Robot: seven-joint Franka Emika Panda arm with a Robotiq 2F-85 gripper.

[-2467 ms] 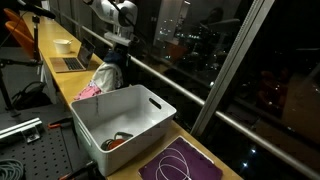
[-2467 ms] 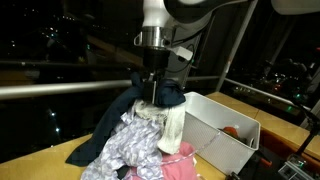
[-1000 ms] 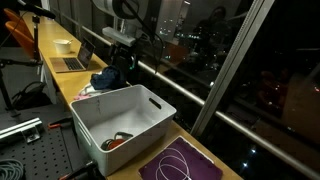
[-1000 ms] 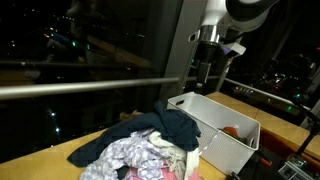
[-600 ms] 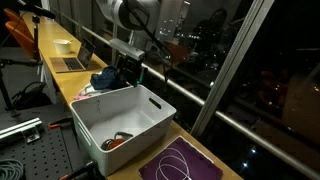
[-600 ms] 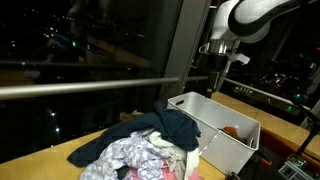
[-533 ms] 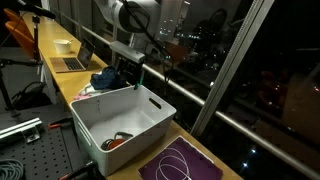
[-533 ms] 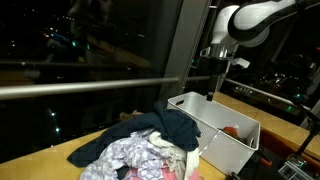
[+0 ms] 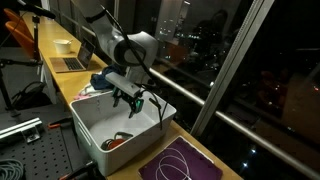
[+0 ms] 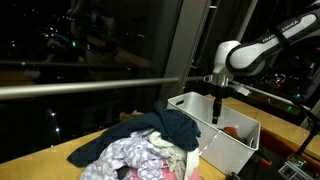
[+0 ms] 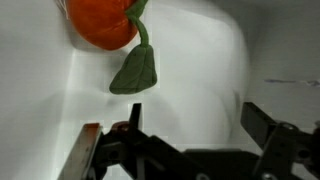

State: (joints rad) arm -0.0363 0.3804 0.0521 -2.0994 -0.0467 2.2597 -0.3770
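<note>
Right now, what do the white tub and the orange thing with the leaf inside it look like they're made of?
The tub looks like smooth, slightly glossy plastic: even white walls, rounded corners, a soft sheen. The orange thing seems to be a toy fruit, probably stuffed fabric, judging by its texture and seams. Its leaf looks flat and dull, perhaps felt or soft plastic.

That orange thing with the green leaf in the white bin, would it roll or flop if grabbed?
The orange thing looks rounded, so a nudge would probably roll it along the bin floor. Its leaf lies flat and thin, so it likely bends. It seems small, probably light.
</note>
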